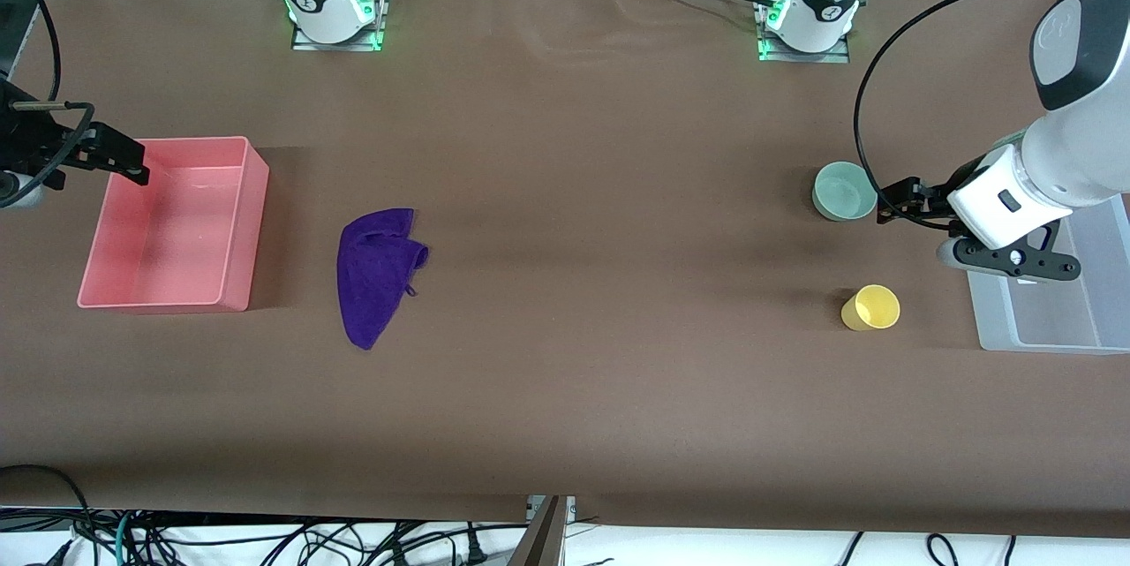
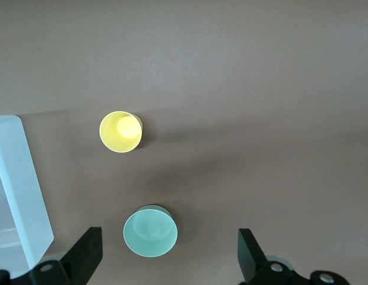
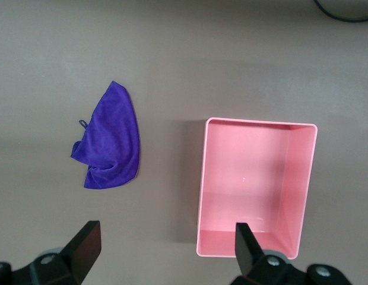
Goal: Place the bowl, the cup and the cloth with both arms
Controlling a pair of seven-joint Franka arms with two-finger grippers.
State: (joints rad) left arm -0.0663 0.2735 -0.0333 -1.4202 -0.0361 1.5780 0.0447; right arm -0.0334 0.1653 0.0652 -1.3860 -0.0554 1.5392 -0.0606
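Note:
The mint-green bowl (image 1: 843,191) stands upright toward the left arm's end of the table. The yellow cup (image 1: 871,308) stands upright nearer the front camera than the bowl. The purple cloth (image 1: 378,275) lies crumpled beside the pink bin. My left gripper (image 1: 893,202) is open and empty, up in the air by the bowl. In the left wrist view its fingers (image 2: 86,252) straddle the bowl (image 2: 149,231) from above, and the cup (image 2: 120,132) shows farther off. My right gripper (image 1: 131,162) is open and empty over the pink bin's edge. The right wrist view shows the cloth (image 3: 110,145).
An empty pink bin (image 1: 243,222) stands at the right arm's end, also in the right wrist view (image 3: 202,196). A clear plastic bin (image 1: 1050,332) stands at the left arm's end under the left arm, also in the left wrist view (image 2: 18,196).

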